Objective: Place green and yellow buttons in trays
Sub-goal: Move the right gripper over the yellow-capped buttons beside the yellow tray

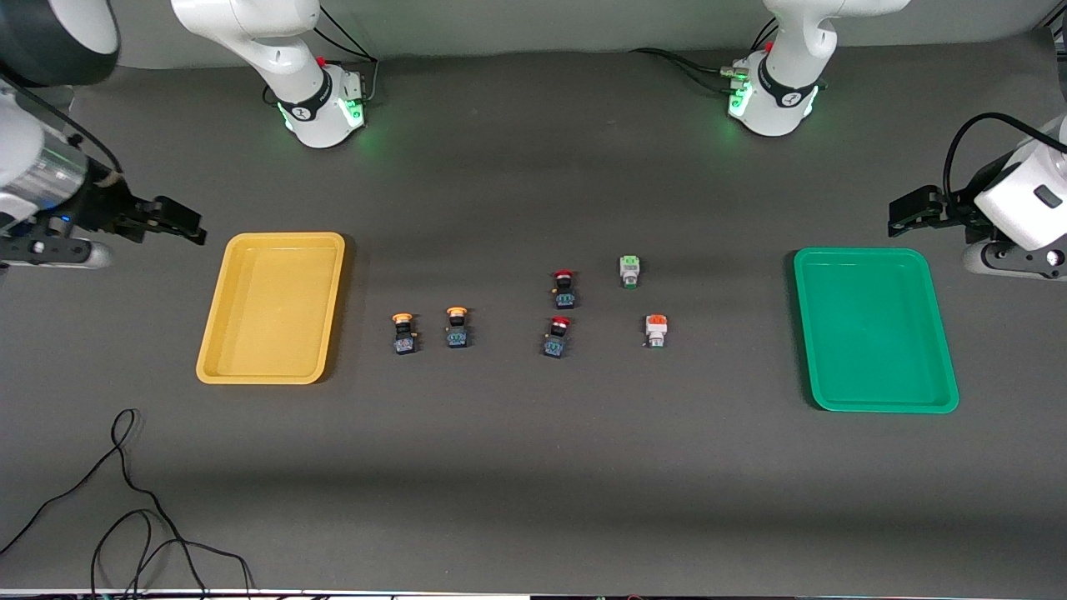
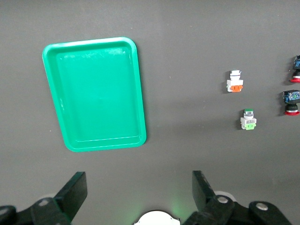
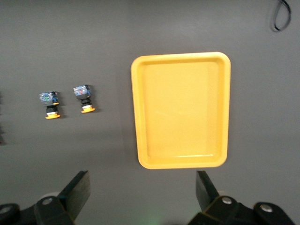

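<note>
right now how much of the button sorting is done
Nothing is done yet: the yellow tray and green tray hold nothing. Both yellow buttons and both white buttons sit on the table. The left gripper and right gripper wait open, holding nothing.

Two red-capped switches (image 1: 564, 288) (image 1: 557, 337) — black cable (image 1: 133, 508)

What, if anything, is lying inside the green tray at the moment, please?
Nothing: the green tray shows only its bare floor, uncovered in the front and left wrist views. All six buttons lie on the table between it and the yellow tray.
</note>
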